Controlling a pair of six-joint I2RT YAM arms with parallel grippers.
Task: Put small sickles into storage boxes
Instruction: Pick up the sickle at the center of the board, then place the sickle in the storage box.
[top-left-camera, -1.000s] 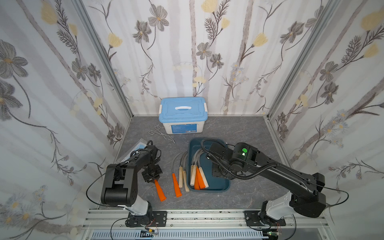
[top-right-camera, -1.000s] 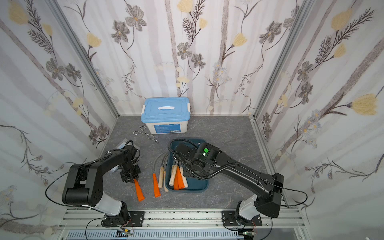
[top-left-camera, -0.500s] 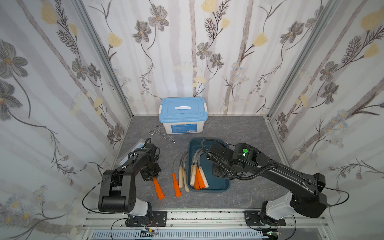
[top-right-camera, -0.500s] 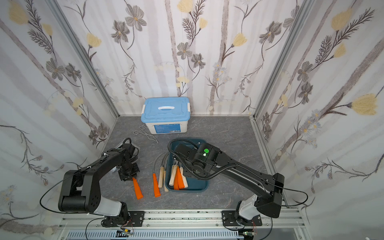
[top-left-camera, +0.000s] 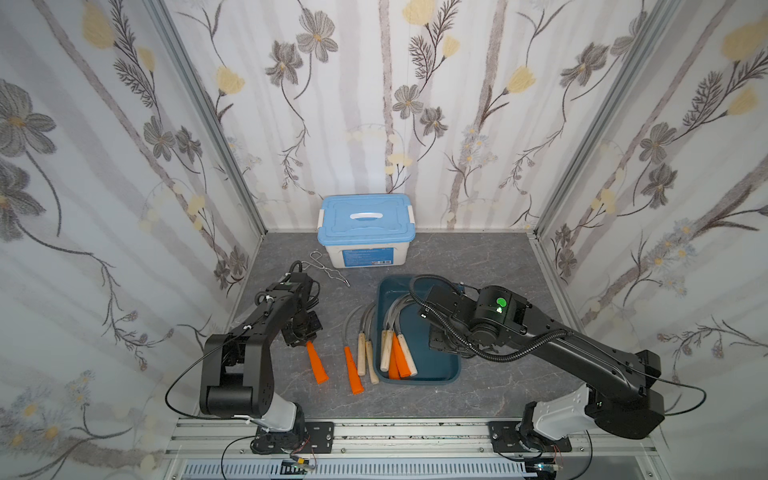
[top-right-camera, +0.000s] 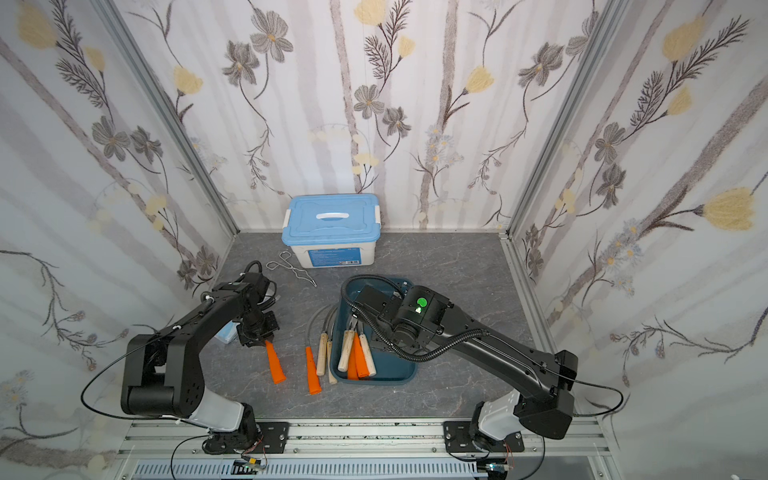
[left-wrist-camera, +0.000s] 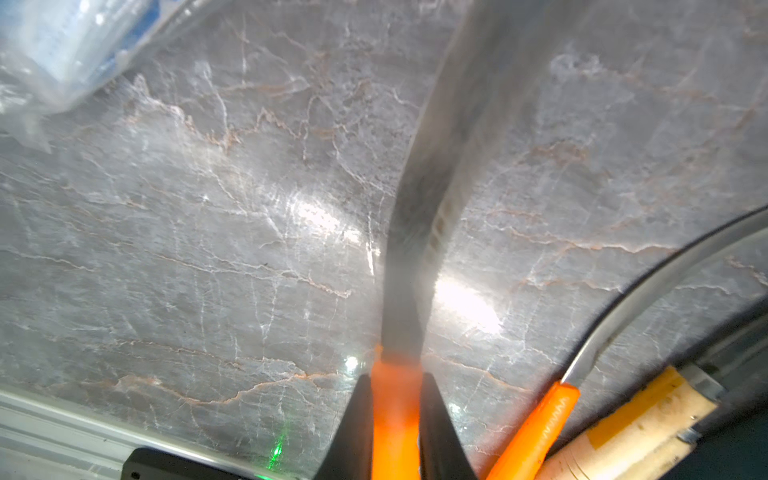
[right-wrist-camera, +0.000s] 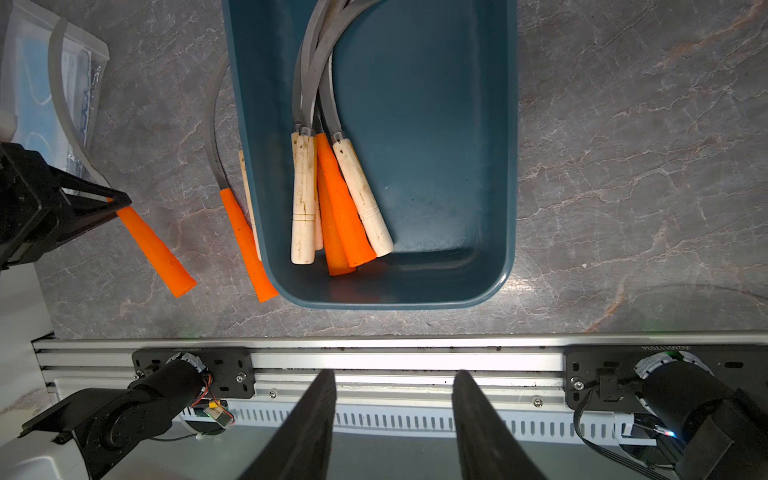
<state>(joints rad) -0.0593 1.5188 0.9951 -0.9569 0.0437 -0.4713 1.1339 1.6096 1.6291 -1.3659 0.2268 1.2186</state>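
The left gripper (left-wrist-camera: 395, 399) is clamping an orange-handled sickle (top-left-camera: 318, 365) just below its curved grey blade, near the counter's (top-left-camera: 478, 257) left edge. The right gripper (right-wrist-camera: 393, 374) is hanging parted and empty over the teal tray (right-wrist-camera: 436, 145), which is holding wooden- and orange-handled sickles (right-wrist-camera: 345, 199) by the front edge.

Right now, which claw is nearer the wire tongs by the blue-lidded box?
Left. The left claw, gripping an orange-handled sickle, sits near the tongs; the right claw hovers open above the teal tray, farther away.

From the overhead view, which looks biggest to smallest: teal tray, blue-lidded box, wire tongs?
Teal tray, partly hidden by the right arm
Blue-lidded box, close behind and farther away, so unsure
Wire tongs, clearly smallest
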